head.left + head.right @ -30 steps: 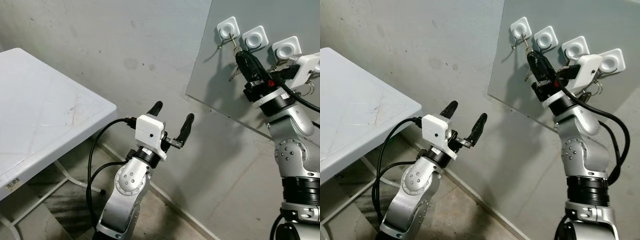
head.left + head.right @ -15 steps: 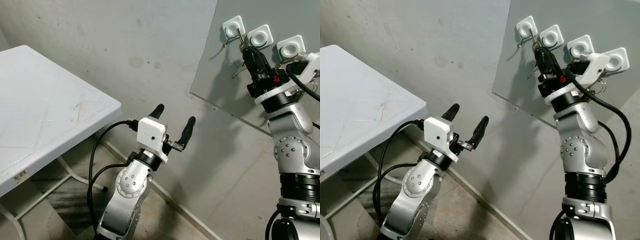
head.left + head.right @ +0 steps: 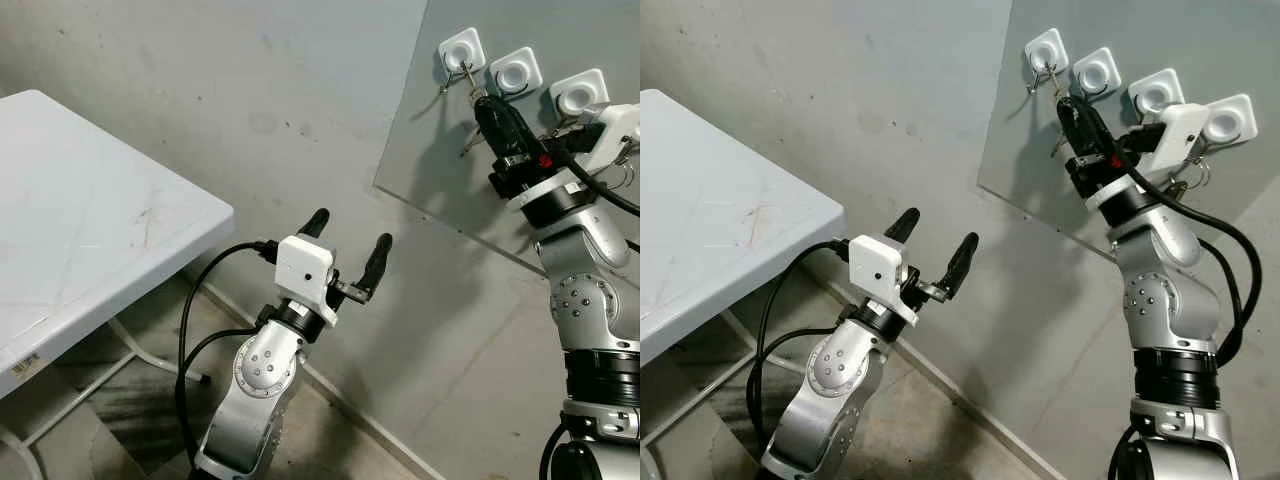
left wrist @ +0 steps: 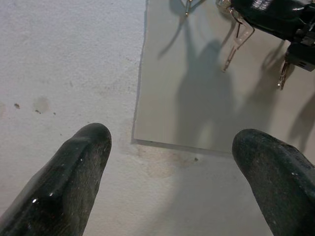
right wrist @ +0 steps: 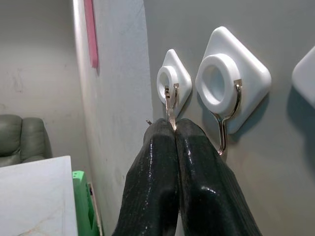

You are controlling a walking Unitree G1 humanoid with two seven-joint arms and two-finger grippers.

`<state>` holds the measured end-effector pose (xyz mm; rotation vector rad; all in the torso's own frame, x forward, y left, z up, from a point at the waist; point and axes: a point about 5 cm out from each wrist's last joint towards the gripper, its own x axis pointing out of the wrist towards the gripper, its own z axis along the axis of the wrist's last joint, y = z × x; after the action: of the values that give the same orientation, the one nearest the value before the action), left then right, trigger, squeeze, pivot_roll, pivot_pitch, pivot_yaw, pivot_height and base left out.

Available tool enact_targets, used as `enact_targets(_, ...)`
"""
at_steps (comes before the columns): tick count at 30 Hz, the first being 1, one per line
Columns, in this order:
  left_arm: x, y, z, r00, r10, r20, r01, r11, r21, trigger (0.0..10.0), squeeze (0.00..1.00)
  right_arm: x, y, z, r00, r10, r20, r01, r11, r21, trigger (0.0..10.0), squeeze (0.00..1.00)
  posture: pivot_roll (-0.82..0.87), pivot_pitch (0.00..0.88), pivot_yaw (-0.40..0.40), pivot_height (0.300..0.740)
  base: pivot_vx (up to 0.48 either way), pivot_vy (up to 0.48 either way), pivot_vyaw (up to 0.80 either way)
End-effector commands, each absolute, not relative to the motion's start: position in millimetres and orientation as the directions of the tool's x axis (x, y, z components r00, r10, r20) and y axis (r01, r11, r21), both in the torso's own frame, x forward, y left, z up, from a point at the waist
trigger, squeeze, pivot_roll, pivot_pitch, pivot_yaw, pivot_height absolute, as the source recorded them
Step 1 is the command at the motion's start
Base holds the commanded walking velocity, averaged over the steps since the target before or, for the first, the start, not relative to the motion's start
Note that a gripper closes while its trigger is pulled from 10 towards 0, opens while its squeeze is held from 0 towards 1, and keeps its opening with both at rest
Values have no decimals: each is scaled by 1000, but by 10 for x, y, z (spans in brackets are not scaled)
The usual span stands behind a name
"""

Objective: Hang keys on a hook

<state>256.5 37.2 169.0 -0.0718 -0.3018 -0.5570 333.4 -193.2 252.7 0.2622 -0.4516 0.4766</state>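
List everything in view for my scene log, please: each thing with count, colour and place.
Board: one, grey, leaning against the wall on the right.
Hooks: four in the right eye view, white square pads with metal hooks, in a row along the board's top.
Keys: metal, dangling under the right gripper at the leftmost hook; count unclear.
Table: one, white, at left.
Wall: grey.
Sofa: grey-green, in the right wrist view.
Green object: beside the table, in the right wrist view.
Left gripper: black fingers spread, low centre.
Right gripper: fingers closed, at the leftmost hook.
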Motion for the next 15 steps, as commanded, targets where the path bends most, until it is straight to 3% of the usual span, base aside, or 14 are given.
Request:
enact_targets(1,2503,248,1762,797,-506,331,548,835,-43,10000,0,3351,-2093,2453,830,299,471,-438,872,217,10000,0,-30,51,-101,740,0,0,0)
enact_targets(15,2493,238,1768,794,-505,338,550,834,-46,10000,0,3220,-2156,2662,716,219,663,-561,746,360,10000,0,-27,49,-104,740,0,0,0)
